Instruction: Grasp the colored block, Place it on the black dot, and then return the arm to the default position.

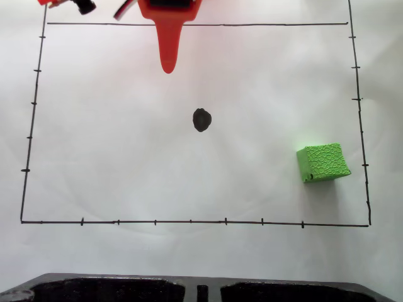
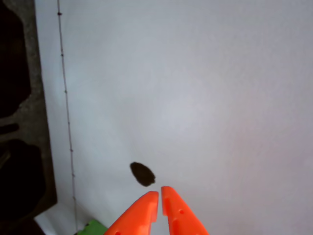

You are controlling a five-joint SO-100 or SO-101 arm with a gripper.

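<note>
Orange arm point(image 1: 169, 11) entering from the top edge in the fixed view, with one tapered finger point(image 1: 168, 47) pointing down into the frame, rounded at the tip. Red and black wires point(image 1: 123, 9) trailing beside it at the upper left. Gripper point(image 2: 160, 192) rising from the bottom edge in the wrist view, both orange fingers drawn together, tips apparently just touching, nothing held between them.

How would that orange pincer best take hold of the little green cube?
Probably from straight above, closing on two opposite side faces. The green cube sits flat on the white paper, slightly turned against the drawn border, with bare paper around it, so the gripper, now nearly closed, would need to open and twist to match those faces. Its pebbly skin may help grip.
</note>
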